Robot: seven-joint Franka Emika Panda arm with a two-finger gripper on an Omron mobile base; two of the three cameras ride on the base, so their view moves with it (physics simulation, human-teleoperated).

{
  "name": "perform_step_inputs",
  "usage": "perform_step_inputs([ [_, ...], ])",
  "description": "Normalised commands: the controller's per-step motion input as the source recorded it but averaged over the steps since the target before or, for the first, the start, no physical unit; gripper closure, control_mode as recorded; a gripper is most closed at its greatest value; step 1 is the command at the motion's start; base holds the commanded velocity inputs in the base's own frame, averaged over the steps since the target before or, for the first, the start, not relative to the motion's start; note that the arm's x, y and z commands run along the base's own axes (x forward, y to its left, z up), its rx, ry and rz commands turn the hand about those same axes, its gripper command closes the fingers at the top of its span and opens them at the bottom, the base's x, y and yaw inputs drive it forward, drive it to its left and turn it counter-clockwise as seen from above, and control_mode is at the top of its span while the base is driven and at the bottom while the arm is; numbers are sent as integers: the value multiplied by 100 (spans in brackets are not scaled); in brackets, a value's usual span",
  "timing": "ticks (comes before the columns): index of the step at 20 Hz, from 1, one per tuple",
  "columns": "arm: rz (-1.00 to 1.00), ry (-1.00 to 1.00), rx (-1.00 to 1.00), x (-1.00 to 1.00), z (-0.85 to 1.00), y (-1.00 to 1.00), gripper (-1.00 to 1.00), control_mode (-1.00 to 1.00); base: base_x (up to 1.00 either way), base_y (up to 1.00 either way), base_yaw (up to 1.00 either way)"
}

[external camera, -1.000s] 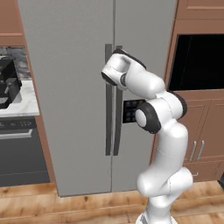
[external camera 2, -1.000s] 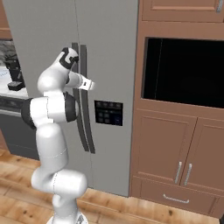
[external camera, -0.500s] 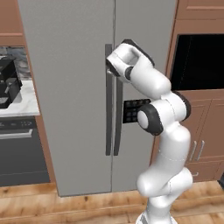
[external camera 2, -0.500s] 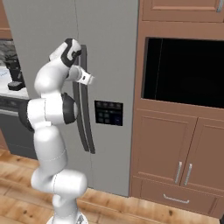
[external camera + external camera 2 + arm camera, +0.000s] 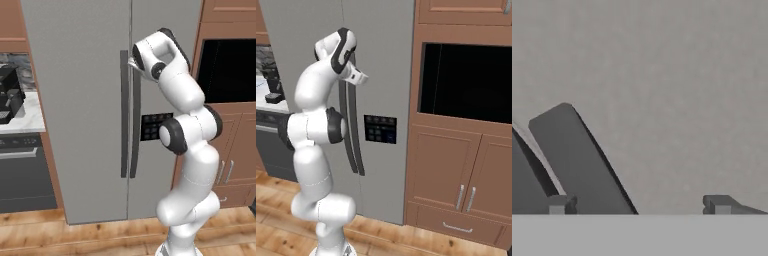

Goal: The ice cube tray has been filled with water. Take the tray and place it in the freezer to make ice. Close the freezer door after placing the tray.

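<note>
At the freezer [image 5: 90,100], both doors are shut and the arm is raised to the top of the dark bar handles [image 5: 128,115] at the middle seam; the gripper [image 5: 637,205] faces the grey door front, its fingertips [image 5: 558,204] set wide apart, holding nothing, with the top end of one handle standing between them, nearer one tip. From the right base view the hand [image 5: 353,75] sits just beside the handle tops, close to the door.

The tray appears nowhere in these pictures, so its place cannot be told; the counter [image 5: 22,117] left of the freezer carries a dark appliance [image 5: 10,95] and no tray that I can make out.

By judgement, a flat tray full of water will be fairly stiff but awkward; it must stay level or it spills, and wet plastic may slip, so a pinch on the rim at the middle of a long side seems best.

As for containers, the freezer is closed and its inside is hidden; the cabinets [image 5: 456,180] right of it are shut too, and the dark recess [image 5: 466,82] above them looks empty.
</note>
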Motion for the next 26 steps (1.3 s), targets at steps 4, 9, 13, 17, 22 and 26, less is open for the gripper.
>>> perform_step_inputs([
  [4,-11,-6,2,11,79,-40,-100,-100,0,0,0],
  [9,-16,1,0,82,18,-29,-100,-100,0,0,0],
  [13,-18,14,0,100,0,-6,-100,-100,0,0,0],
  [17,-19,23,0,100,0,0,-100,-100,0,0,0],
  [22,-16,20,0,80,0,0,-100,-100,0,0,0],
  [26,-12,14,0,21,4,-1,-100,-100,0,0,0],
])
